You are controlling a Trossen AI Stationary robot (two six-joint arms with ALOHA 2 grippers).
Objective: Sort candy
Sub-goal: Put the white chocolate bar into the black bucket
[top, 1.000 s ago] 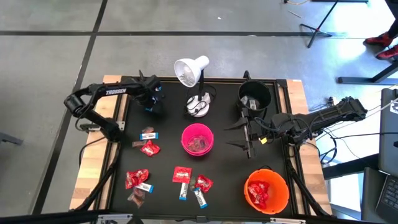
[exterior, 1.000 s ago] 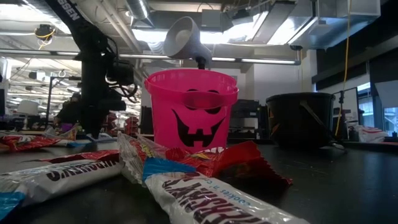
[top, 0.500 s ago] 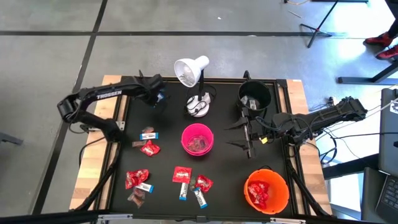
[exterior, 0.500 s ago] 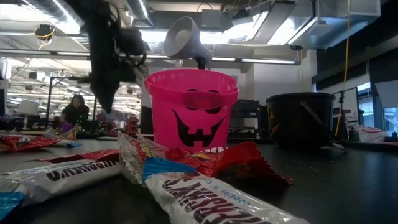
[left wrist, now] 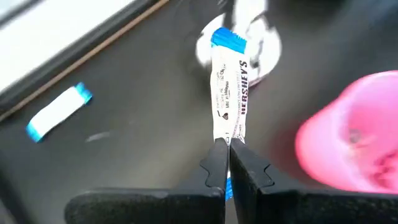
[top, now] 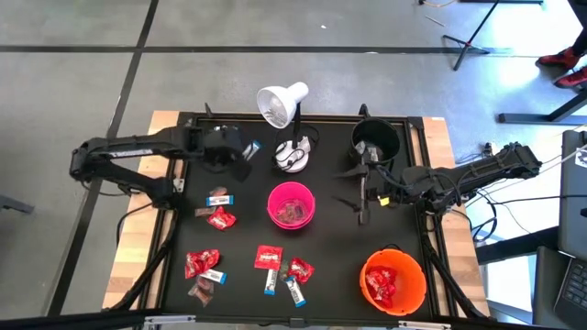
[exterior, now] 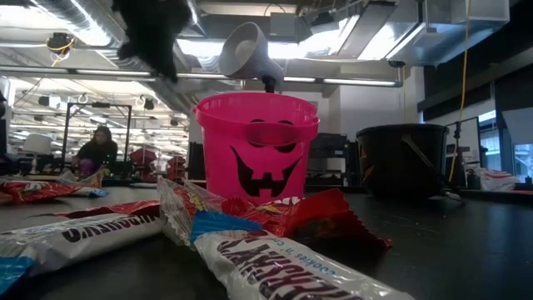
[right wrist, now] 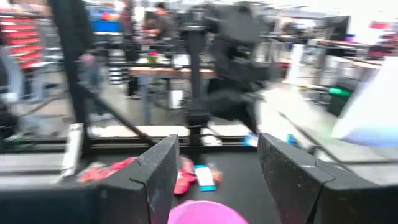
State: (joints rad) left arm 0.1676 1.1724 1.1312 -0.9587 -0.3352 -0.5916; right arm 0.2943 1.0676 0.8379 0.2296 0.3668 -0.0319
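My left gripper [left wrist: 224, 163] is clenched on a slim white-and-blue candy bar [left wrist: 228, 93]. In my left wrist view the bar stands straight out from between my two dark fingertips, its lower end pinched between them and its blue-tipped far end pointing toward the lamp's white base. In the overhead view this gripper [top: 240, 152] sits in the upper left part of the black table [top: 330, 247], with the bar's blue end [top: 253, 147] showing just right of my fingers, between me and the white desk lamp [top: 282, 105]. The pink plastic pumpkin bucket [top: 291, 204] lies below and to the right of the bar, apart from it, with a few dark sweets inside.

My right gripper [top: 358, 190] hangs at centre right with its jaws spread wide and nothing between them, just below the black bucket [top: 376, 140] and right of the pink one.

The rest of the candy is loose on the table: a small bar and a shiny red packet [top: 221, 218] at middle left, more red packets and white-and-blue bars [top: 269, 258] along the lower centre, and a cluster [top: 203, 265] at lower left. Red packets fill the orange bucket [top: 393, 280] at lower right. Another white-and-blue bar [left wrist: 58, 112] lies flat on the table at the left of my left wrist view.
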